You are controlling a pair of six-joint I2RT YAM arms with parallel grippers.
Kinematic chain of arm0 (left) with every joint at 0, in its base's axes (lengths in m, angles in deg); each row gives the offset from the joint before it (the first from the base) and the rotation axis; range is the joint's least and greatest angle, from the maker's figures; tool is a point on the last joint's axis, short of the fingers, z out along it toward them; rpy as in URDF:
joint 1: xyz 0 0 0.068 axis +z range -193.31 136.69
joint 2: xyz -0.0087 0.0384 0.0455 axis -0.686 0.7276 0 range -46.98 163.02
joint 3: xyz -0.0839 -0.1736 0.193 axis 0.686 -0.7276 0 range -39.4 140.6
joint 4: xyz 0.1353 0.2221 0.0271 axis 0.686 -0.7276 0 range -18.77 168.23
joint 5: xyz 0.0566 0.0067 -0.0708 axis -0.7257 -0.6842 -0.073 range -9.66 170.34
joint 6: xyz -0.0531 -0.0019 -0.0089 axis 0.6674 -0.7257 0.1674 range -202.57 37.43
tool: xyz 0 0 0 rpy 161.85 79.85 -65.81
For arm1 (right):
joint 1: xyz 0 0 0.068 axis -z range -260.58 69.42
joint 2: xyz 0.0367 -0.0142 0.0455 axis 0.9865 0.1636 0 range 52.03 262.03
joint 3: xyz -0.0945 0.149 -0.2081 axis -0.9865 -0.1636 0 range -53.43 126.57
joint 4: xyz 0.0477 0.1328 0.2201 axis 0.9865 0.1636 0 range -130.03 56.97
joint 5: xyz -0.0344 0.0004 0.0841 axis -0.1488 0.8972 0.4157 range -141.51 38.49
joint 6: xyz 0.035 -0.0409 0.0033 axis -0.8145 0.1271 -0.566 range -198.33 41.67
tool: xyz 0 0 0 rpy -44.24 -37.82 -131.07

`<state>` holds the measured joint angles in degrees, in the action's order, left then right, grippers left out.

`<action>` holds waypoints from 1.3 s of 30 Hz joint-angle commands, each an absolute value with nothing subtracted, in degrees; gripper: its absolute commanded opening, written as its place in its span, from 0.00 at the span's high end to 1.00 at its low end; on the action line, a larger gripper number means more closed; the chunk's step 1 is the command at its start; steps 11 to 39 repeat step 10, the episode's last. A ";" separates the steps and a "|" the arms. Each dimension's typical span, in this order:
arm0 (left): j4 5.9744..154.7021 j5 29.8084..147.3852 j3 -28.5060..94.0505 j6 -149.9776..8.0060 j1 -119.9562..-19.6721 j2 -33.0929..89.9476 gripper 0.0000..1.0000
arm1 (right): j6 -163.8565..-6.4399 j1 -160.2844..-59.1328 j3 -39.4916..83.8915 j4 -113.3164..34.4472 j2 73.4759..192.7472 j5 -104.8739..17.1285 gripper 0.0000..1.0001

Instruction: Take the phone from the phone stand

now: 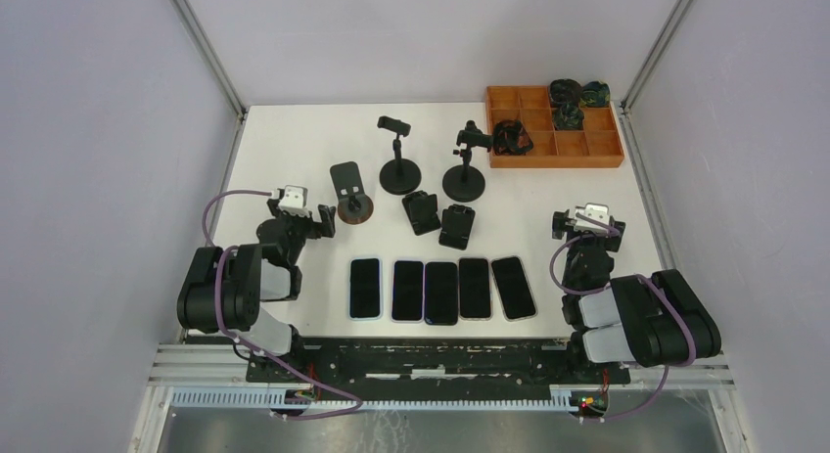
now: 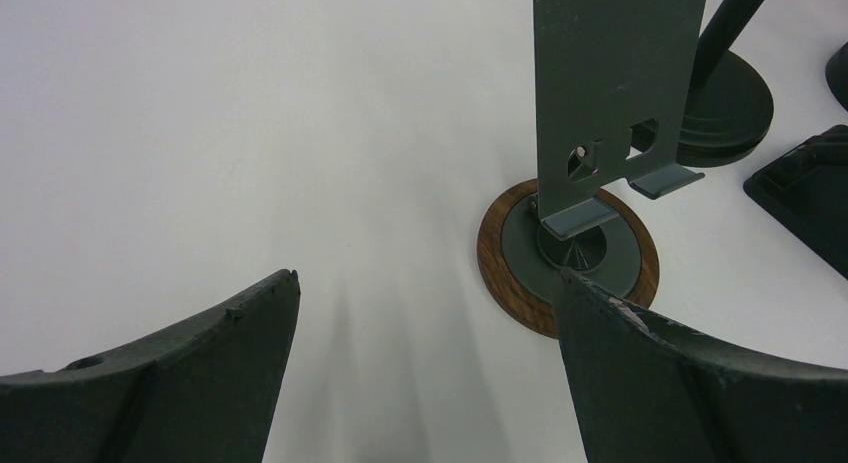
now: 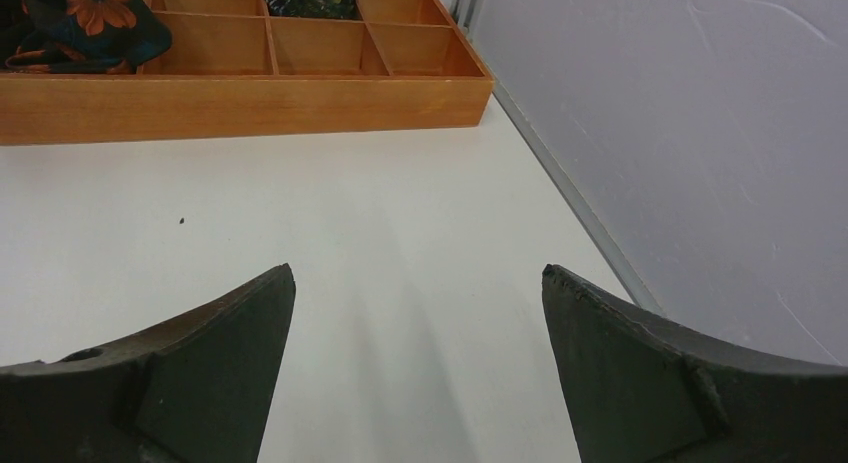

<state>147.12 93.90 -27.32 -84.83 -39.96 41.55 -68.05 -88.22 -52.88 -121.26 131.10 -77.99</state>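
L gripper [image 1: 321, 221] is spread wide w/ nothing between the fingers. R gripper [image 3: 418, 273] is likewise open & empty, over bare white table [image 3: 300, 203], w/ an orange wooden compartment tray [image 3: 240, 103] ahead of it.

Just ahead of the L gripper, a bit to its right, stands the grey flat-plate phone stand on a round wood-rimmed base [image 2: 612, 93]. Its two small ledges are bare: no phone on it. The two black pole stands w/ round bases [image 1: 396, 164] and two small black folding stands [image 1: 421, 211] further right look empty too. The task's thing: five black slab phones [image 1: 440, 292] lie flat in a row on the table, behind & to the right of the L gripper, between the two arms. Can't tell which one came off a stand.

So the removal looks done, IMO; what's left is getting clear cleanly. Tips:
- In the L wrist view the right fingertip [image 2: 590, 293] looks v. close to the stand's base; can't tell if touching. Lift or back straight off, no sideways swing, or the stand tips.
- Leave the jaws open: nothing to carry.
- Pull back high enough to miss the phone row.
- R arm needn't move.
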 commanded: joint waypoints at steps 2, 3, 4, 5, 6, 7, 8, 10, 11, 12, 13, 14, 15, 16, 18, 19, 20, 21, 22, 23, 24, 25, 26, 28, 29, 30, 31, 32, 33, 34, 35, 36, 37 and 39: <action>148.02 92.97 -26.50 -83.62 -40.14 41.36 0.00 | -69.02 -87.97 -59.31 -122.35 130.34 -77.16 0.02; 147.98 92.99 -26.48 -83.62 -40.12 41.43 0.00 | -69.02 -87.99 -59.32 -122.34 130.34 -77.14 0.02; 147.76 92.99 -26.36 -83.61 -40.14 41.50 0.00 | -69.02 -87.99 -59.34 -122.35 130.35 -77.09 0.02; 147.45 93.04 -26.05 -83.61 -40.12 41.67 0.00 | -69.02 -88.03 -59.32 -122.37 130.35 -77.12 0.02; 147.27 93.20 -25.85 -83.61 -40.15 41.81 0.00 | -69.02 -87.98 -59.31 -122.35 130.33 -77.10 0.02; 147.28 93.39 -25.72 -83.50 -40.15 41.96 0.00 | -69.02 -88.00 -59.28 -122.35 130.39 -77.15 0.02; 147.31 93.43 -25.77 -83.48 -40.18 41.92 0.00 | -69.01 -87.99 -59.33 -122.36 130.34 -77.09 0.02; 147.70 93.58 -26.35 -83.51 -40.10 41.47 0.00 | -69.02 -88.01 -59.32 -122.31 130.34 -77.10 0.02; 147.70 93.58 -26.35 -83.51 -40.10 41.47 0.00 | -69.02 -88.01 -59.32 -122.31 130.34 -77.10 0.02; 147.70 93.58 -26.35 -83.51 -40.10 41.47 0.00 | -69.02 -88.01 -59.32 -122.31 130.34 -77.10 0.02; 147.70 93.58 -26.35 -83.51 -40.10 41.47 0.00 | -69.02 -88.01 -59.32 -122.31 130.34 -77.10 0.02; 147.70 93.58 -26.35 -83.51 -40.10 41.47 0.00 | -69.02 -88.01 -59.32 -122.31 130.34 -77.10 0.02; 147.70 93.58 -26.35 -83.51 -40.10 41.47 0.00 | -69.02 -88.01 -59.32 -122.31 130.34 -77.10 0.02; 147.70 93.58 -26.35 -83.51 -40.10 41.47 0.00 | -69.02 -88.01 -59.32 -122.31 130.34 -77.10 0.02; 147.70 93.58 -26.35 -83.51 -40.10 41.47 0.00 | -69.02 -88.01 -59.32 -122.31 130.34 -77.10 0.02; 147.70 93.58 -26.35 -83.51 -40.10 41.47 0.00 | -69.02 -88.01 -59.32 -122.31 130.34 -77.10 0.02; 147.70 93.58 -26.35 -83.51 -40.10 41.47 0.00 | -69.02 -88.01 -59.32 -122.31 130.34 -77.10 0.02; 147.70 93.58 -26.35 -83.51 -40.10 41.47 0.00 | -69.02 -88.01 -59.32 -122.31 130.34 -77.10 0.02; 147.70 93.58 -26.35 -83.51 -40.10 41.47 0.00 | -69.02 -88.01 -59.32 -122.31 130.34 -77.10 0.02; 147.70 93.58 -26.35 -83.51 -40.10 41.47 0.00 | -69.02 -88.01 -59.32 -122.31 130.34 -77.10 0.02; 147.70 93.58 -26.35 -83.51 -40.10 41.47 0.00 | -69.02 -88.01 -59.32 -122.31 130.34 -77.10 0.02; 147.70 93.58 -26.35 -83.51 -40.10 41.47 0.00 | -69.02 -88.01 -59.32 -122.31 130.34 -77.10 0.02; 147.70 93.58 -26.35 -83.51 -40.10 41.47 0.00 | -69.02 -88.01 -59.32 -122.31 130.34 -77.10 0.02; 147.70 93.58 -26.35 -83.51 -40.10 41.47 0.00 | -69.02 -88.01 -59.32 -122.31 130.34 -77.10 0.02; 147.70 93.58 -26.35 -83.51 -40.10 41.47 0.00 | -69.02 -88.01 -59.32 -122.31 130.34 -77.10 0.02; 147.70 93.58 -26.35 -83.51 -40.10 41.47 0.00 | -69.02 -88.01 -59.32 -122.31 130.34 -77.10 0.02; 147.70 93.58 -26.35 -83.51 -40.10 41.47 0.00 | -69.02 -88.01 -59.32 -122.31 130.34 -77.10 0.02; 147.70 93.58 -26.35 -83.51 -40.10 41.47 0.00 | -69.02 -88.01 -59.32 -122.31 130.34 -77.10 0.02; 147.70 93.58 -26.35 -83.51 -40.10 41.47 0.00 | -69.02 -88.01 -59.32 -122.31 130.34 -77.10 0.02; 147.70 93.58 -26.35 -83.51 -40.10 41.47 0.00 | -69.02 -88.01 -59.32 -122.31 130.34 -77.10 0.02; 147.70 93.58 -26.35 -83.51 -40.10 41.47 0.00 | -69.02 -88.01 -59.32 -122.31 130.34 -77.10 0.02; 147.70 93.58 -26.35 -83.51 -40.10 41.47 0.00 | -69.02 -88.01 -59.32 -122.31 130.34 -77.10 0.02; 147.70 93.58 -26.35 -83.51 -40.10 41.47 0.00 | -69.02 -88.01 -59.32 -122.31 130.34 -77.10 0.02; 147.70 93.58 -26.35 -83.51 -40.10 41.47 0.00 | -69.02 -88.01 -59.32 -122.31 130.34 -77.10 0.02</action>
